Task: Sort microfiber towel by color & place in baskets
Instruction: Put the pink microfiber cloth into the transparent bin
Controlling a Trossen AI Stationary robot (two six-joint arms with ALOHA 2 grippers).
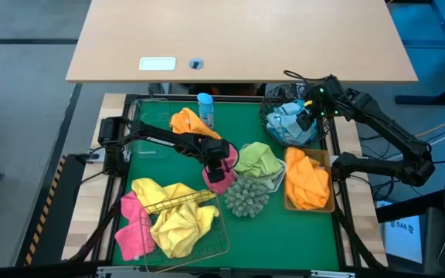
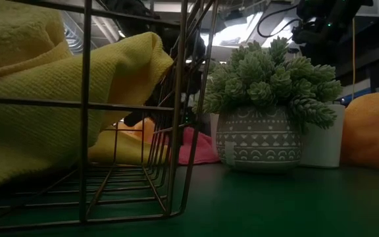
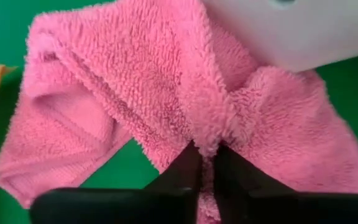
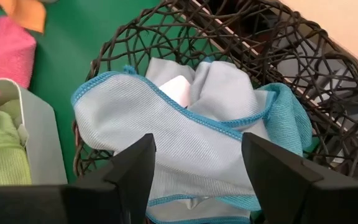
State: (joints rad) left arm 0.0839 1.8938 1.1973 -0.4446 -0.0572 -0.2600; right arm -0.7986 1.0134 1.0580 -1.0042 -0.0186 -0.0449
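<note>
Pink fluffy microfiber towel [image 3: 185,106] lies bunched on the green table [image 1: 176,158] beside the white rectangular tray [image 3: 291,31], and the left tool [image 3: 205,163] has its fingers pressed together on a raised fold, pinching it so the cloth can presumably be lifted whole. Over at the round black wire-mesh basket [image 4: 278,56], the right tool [image 4: 197,165] hovers with fingers spread above the pale blue cloth [image 4: 185,130] lying inside, seemingly just released there.

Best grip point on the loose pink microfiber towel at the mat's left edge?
Take the pink microfiber towel by its bare outer half from straight above, pinching a raised fold. Its other side lies under or against the square gold wire basket and yellow towel.
</note>
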